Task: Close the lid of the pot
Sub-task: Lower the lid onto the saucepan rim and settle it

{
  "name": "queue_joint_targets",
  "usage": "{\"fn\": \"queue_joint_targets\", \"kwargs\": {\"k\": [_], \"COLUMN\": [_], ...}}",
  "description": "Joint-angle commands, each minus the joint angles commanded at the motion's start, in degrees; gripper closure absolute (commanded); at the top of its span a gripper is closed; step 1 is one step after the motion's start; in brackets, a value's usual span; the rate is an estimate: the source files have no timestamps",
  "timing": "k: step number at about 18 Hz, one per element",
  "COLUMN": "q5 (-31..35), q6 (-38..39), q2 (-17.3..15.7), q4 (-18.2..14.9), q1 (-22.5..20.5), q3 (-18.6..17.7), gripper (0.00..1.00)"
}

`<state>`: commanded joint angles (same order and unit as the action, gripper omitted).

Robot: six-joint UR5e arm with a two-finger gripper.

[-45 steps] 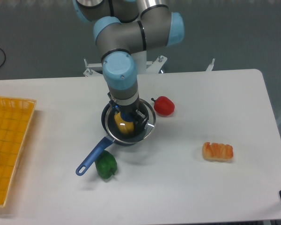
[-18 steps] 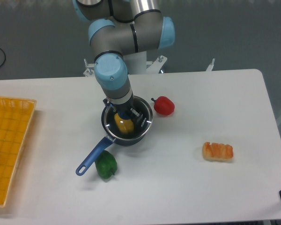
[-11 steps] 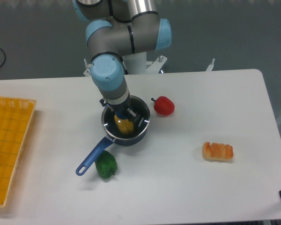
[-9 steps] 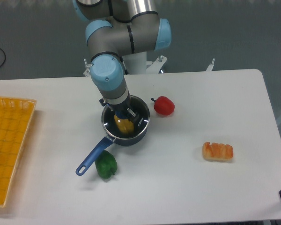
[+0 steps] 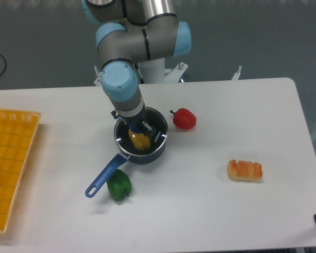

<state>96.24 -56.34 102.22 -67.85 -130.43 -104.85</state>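
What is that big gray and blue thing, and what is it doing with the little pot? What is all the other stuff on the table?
That is a robot arm, photographed by one camera looking down at the white table. At its tip is a gripper with two fingers. It reaches down over the pot, a small dark pan with a long blue handle. The see-through lid sits at the pot's top; the gripper seems to be holding it, but the arm hides the grip. Something yellow shows inside. Nearby lie a red pepper, a green pepper, an orange piece of toy food and a yellow basket at the left edge.
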Motion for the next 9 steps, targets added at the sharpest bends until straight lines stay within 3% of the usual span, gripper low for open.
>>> {"fn": "queue_joint_targets", "kwargs": {"k": [9], "q5": [0.1], "q6": [-1.7], "q2": [-0.2], "q4": [0.0], "q1": [-0.1], "q3": [0.1], "gripper": [0.43]}}
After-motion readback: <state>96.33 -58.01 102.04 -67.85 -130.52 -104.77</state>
